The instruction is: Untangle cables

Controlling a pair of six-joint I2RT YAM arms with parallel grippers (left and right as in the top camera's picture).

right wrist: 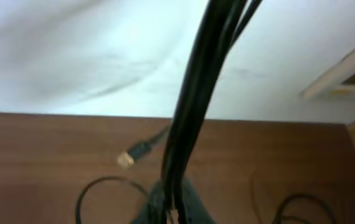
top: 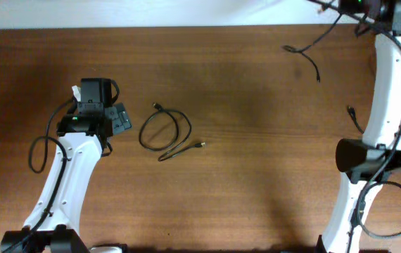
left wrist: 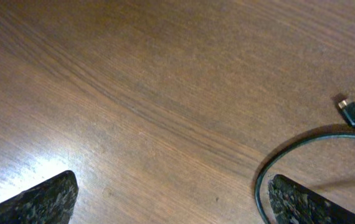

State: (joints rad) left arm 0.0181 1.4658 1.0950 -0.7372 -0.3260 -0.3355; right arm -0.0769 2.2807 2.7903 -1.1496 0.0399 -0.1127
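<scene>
At the left of the overhead frame our left gripper [top: 121, 119] sits low over the table [top: 257, 183]. Its fingers [left wrist: 40, 199] are spread wide and grasp nothing. Just to its right lies a loose cable [top: 165, 133], flat on the wood in a single open loop that does not cross any other cord. One plug [top: 157, 107] points to the upper left, and the other tail runs out to a metal tip [top: 200, 145] pointing right, so its long axis goes from upper left to lower right. At the far upper right our right gripper [right wrist: 170, 208] looks clenched on a bundle of cables [right wrist: 196, 93]. The bundle runs almost straight up the wrist frame, leaning slightly right, with one pale plug tip [right wrist: 126, 160] sticking out to the left. In the overhead view its loose strands [top: 306, 53] trail down and to the left. We judge the step in hand to be swinging that bundle down onto the table at the upper right and letting it go. To do it well we should hold the bundle firmly, bring it down over clear table, and keep it away from the loose cable. Then we should open the fingers so the loops lie loose rather than tighten.
</scene>
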